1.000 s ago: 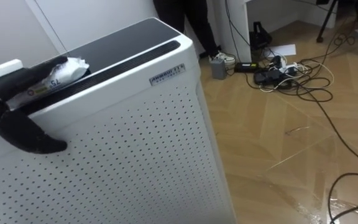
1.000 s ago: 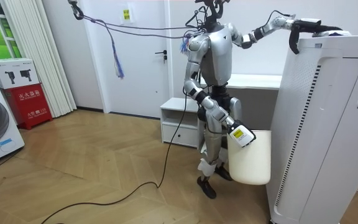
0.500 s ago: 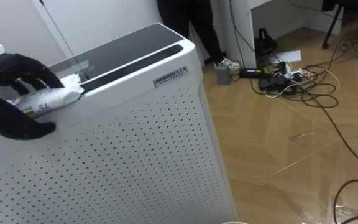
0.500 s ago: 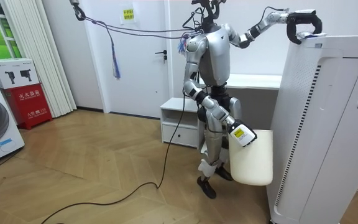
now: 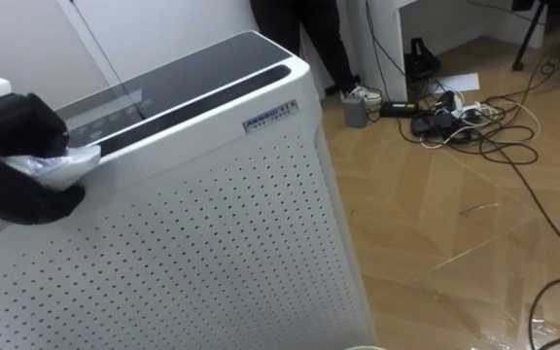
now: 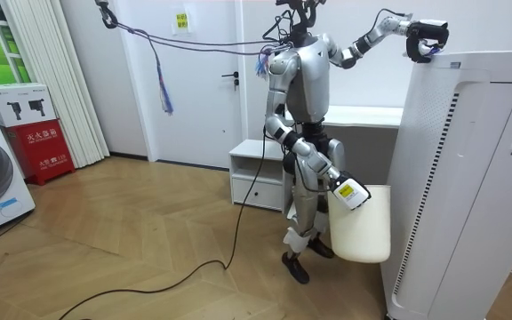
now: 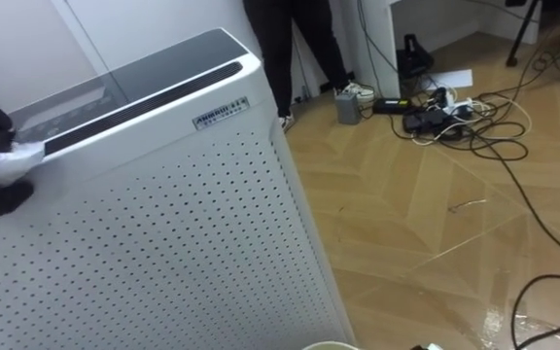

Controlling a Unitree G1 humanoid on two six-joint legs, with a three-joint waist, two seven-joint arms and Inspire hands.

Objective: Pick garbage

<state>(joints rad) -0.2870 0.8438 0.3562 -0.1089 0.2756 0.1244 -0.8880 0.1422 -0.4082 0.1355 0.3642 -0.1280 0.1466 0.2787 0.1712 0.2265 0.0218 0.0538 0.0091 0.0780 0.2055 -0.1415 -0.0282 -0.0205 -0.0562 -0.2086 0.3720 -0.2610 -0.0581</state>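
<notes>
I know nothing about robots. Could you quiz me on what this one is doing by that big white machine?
1. True or false: the left hand grips a crumpled white wrapper at the top of the white appliance.
2. What hangs at the right hand? A) a broom B) a white bin C) a chair
3. Fill in: beyond the appliance, a tangle of ____ lies on the wooden floor.
Key: 1 true; 2 B; 3 cables.

We see just a white edge of the crumpled wrapper (image 5: 68, 165), clenched inside the left hand (image 5: 16, 183); the right hand (image 6: 332, 179), against the white bin (image 6: 360, 231), is too small to read.
</notes>
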